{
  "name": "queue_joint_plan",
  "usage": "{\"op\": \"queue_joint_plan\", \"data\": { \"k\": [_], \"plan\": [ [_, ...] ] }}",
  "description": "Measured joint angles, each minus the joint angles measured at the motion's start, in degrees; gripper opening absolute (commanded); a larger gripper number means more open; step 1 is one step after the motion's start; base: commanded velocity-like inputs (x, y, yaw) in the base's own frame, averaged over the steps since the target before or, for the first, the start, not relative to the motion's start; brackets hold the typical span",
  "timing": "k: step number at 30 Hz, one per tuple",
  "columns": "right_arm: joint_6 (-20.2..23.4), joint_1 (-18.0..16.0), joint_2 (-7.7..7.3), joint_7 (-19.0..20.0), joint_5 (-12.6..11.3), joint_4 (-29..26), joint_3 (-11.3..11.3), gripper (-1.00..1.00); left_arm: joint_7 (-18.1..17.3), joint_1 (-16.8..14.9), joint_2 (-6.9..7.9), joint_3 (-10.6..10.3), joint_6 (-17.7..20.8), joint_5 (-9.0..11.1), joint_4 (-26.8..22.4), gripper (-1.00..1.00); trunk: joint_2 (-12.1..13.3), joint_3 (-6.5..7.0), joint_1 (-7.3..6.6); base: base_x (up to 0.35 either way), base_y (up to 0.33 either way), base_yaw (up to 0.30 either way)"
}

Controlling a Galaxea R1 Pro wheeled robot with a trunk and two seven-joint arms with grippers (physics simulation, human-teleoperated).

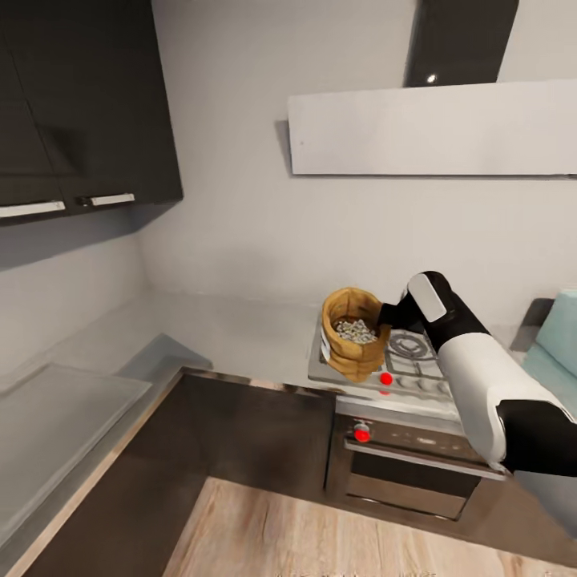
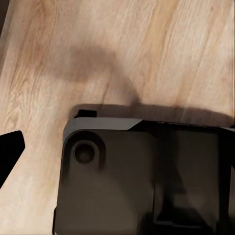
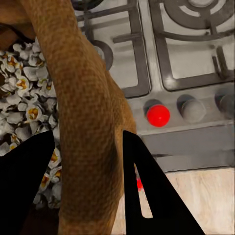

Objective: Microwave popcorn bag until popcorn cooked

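The tan popcorn bag (image 1: pixel 353 340) hangs just above the left part of the steel gas hob (image 1: pixel 421 353), its mouth full of white popcorn (image 1: pixel 356 329). My right gripper (image 1: pixel 389 314) holds it by the rim from the right. In the right wrist view the bag's wall (image 3: pixel 83 98) runs between the two dark fingers (image 3: pixel 147 196), one inside beside the popcorn (image 3: pixel 24 98). A pale-blue corner of the microwave (image 1: pixel 561 336) shows at the right edge. The grey countertop (image 1: pixel 224 328) stretches to the left. In the left wrist view one dark fingertip (image 2: pixel 10 152) hangs over the wooden floor.
Under the hob sits a steel built-in oven (image 1: pixel 417 469) with one red knob (image 1: pixel 386 378). A white hood (image 1: pixel 433 128) hangs above it and dark upper cabinets (image 1: pixel 80 104) at the left. The counter turns a corner toward the near left. The robot's dark base (image 2: pixel 142 181) stands on the wooden floor (image 2: pixel 147 49).
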Motion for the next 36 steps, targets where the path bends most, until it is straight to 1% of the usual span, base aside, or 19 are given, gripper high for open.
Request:
{"op": "queue_joint_plan", "data": {
  "k": [3,5,12,22,27,29,30,31,32,36],
  "plan": [
    [0.06,0.00,0.03,0.00,0.02,-0.01,0.03,-1.00,0.08,0.00,0.00,0.18,0.00,0.22,0.00,1.00,-0.01,0.00,-0.01,-0.062,-0.333,-0.233],
    [0.85,0.00,0.04,0.14,-0.03,-0.02,0.03,-1.00,0.10,0.00,0.00,0.18,0.00,0.26,0.00,1.00,0.00,0.00,-0.01,-0.014,-0.340,-0.065],
    [0.86,0.03,0.01,0.26,0.13,-1.01,0.24,-1.00,0.11,0.00,-0.08,0.04,0.00,0.26,0.00,1.00,0.00,0.00,-0.01,0.000,-0.345,-0.019],
    [0.86,0.09,0.23,0.33,0.17,-1.03,0.60,-1.00,0.11,0.00,-0.17,-0.03,-0.01,0.19,0.00,1.00,0.00,0.00,-0.01,0.000,-0.349,-0.249],
    [0.86,-0.13,0.22,0.06,0.10,0.87,0.36,-1.00,0.11,0.00,-0.17,-0.01,-0.01,0.19,0.00,1.00,0.00,-0.02,-0.01,0.000,-0.350,-0.238],
    [0.85,-0.74,0.54,0.02,-0.07,5.68,-0.11,-1.00,0.11,0.04,-0.19,-0.23,-0.33,0.01,-0.04,1.00,0.01,-0.04,-0.01,0.000,-0.266,-0.047],
    [0.81,-0.84,1.15,0.00,-0.16,6.99,-0.17,-1.00,0.10,0.36,-0.42,-0.36,-1.07,-0.12,-0.07,1.00,-0.02,-0.04,-0.02,0.000,-0.075,-0.011],
    [0.78,-0.86,1.72,-0.01,-0.35,7.51,-0.20,-1.00,0.11,0.65,-0.53,-0.27,-1.43,-0.17,-0.07,1.00,-0.01,-0.04,-0.02,0.000,-0.038,-0.006],
    [0.83,-0.84,1.92,0.00,-0.20,7.68,-0.20,-1.00,0.11,0.76,-0.57,-0.28,-1.57,-0.19,-0.08,1.00,0.01,-0.04,-0.01,-0.039,-0.024,-0.004],
    [0.85,-0.75,2.16,0.20,-0.24,7.79,-0.21,-1.00,0.11,0.87,-0.63,-0.29,-1.68,-0.20,-0.09,1.00,0.01,-0.03,0.02,-0.261,-0.006,-0.001]
  ]
}}
